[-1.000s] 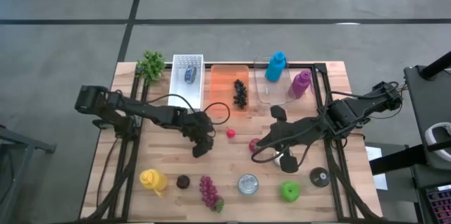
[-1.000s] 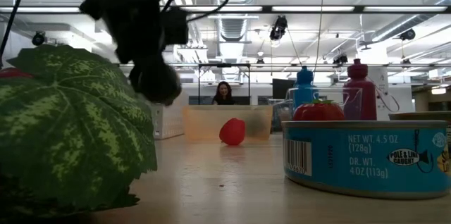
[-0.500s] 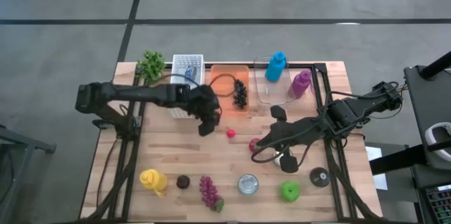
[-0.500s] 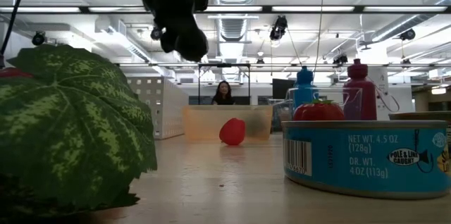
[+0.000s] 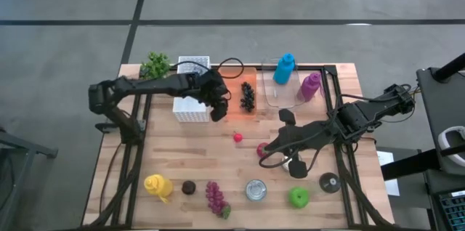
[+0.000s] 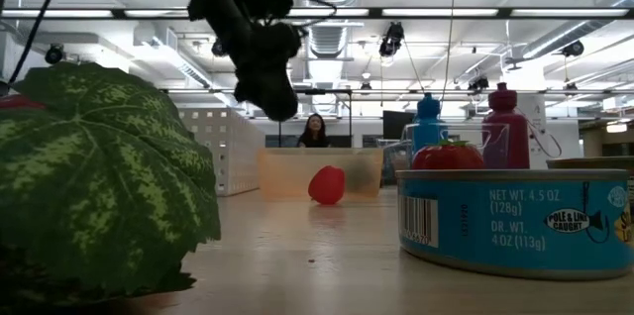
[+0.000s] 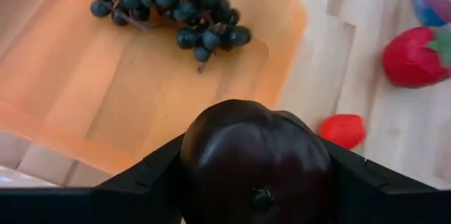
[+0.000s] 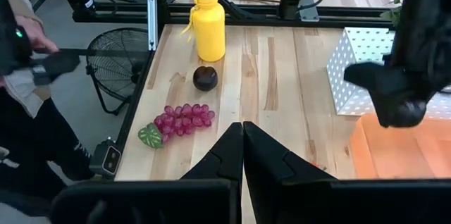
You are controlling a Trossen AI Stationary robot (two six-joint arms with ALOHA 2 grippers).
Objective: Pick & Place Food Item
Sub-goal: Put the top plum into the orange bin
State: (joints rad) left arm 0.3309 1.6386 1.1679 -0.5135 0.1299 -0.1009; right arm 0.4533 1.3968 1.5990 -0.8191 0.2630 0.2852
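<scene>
Plum (image 7: 257, 159), dark and glossy, sits clamped between the fingers of the left pincer (image 5: 217, 110), which hangs above the near edge of the orange tray (image 5: 231, 86), raised clear of the table (image 5: 182, 155). A bunch of dark grapes (image 5: 248, 96) lies on the tray's right side, leaving the left side bare under the pincer. A white perforated basket (image 5: 190, 107) stands just beside the tray on the left arm's side. Beyond the tray's near edge a small red piece (image 5: 237, 137) and a strawberry (image 5: 261, 149) rest on open wood. The right pincer (image 5: 272, 147) is held high near the strawberry, its fingers closed together with nothing between them. Along the table's front edge stand a yellow bottle (image 5: 157, 185), a second dark plum (image 5: 189, 187), red grapes (image 5: 214, 196), a tin can (image 5: 255, 189) and a green apple (image 5: 298, 197), well apart from the left pincer. A blue bottle (image 5: 285, 68) and a purple bottle (image 5: 310, 86) stand at a clear container (image 5: 270, 94) near the back edge.
</scene>
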